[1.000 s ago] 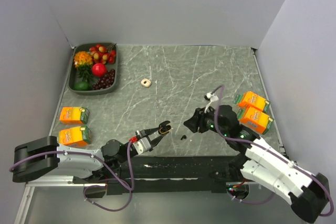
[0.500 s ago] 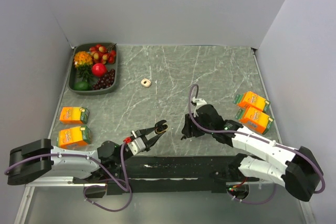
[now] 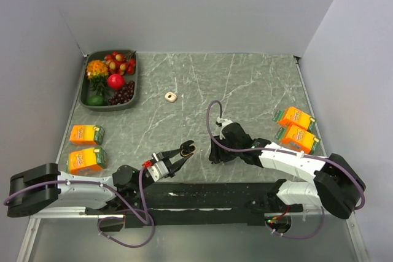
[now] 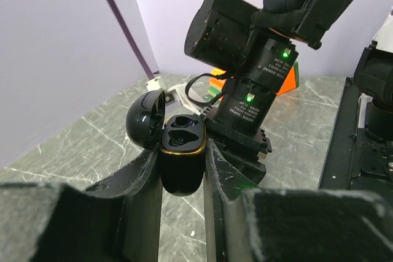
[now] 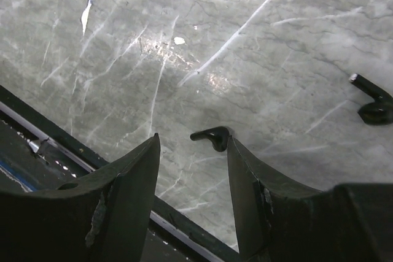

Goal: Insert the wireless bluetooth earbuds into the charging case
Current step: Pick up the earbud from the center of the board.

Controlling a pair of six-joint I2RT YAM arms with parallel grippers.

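We list one charging case (image 4: 182,170), glossy black, pebble-shaped, gold-rimmed, its lid hinged open over two dark wells, upright between the fingers of the left gripper (image 4: 182,154), and two wireless bluetooth earbuds, black and short-stemmed, lying well apart on the marble table (image 5: 258,23): first earbud (image 5: 212,137), second earbud (image 5: 374,107).

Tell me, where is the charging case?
In the top view, the open charging case is gripped in the left hand, bottom centre, just left of the right hand.
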